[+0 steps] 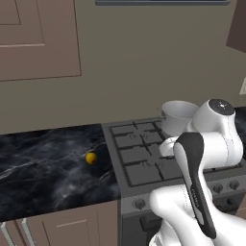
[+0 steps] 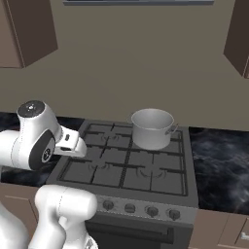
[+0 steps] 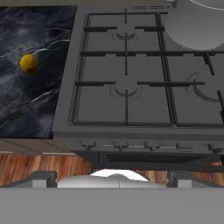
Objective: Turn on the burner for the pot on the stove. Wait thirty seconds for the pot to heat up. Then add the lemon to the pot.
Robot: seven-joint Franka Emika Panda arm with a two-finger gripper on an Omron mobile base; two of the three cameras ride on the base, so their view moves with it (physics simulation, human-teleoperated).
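Observation:
The steel pot stands on the rear right part of the dark stove; it also appears as the pot and the pot. The burner under it is hidden by the pot. No flame shows on any grate. The yellow lemon lies on the black marble counter left of the stove, apart from it, and shows as the lemon. My gripper hangs above the stove's front edge, open, fingertips wide apart with nothing between them.
A row of round knobs runs along the stove front above the oven door. Black marble counter lies left of the stove and more counter lies right of it. Wall cabinets hang above.

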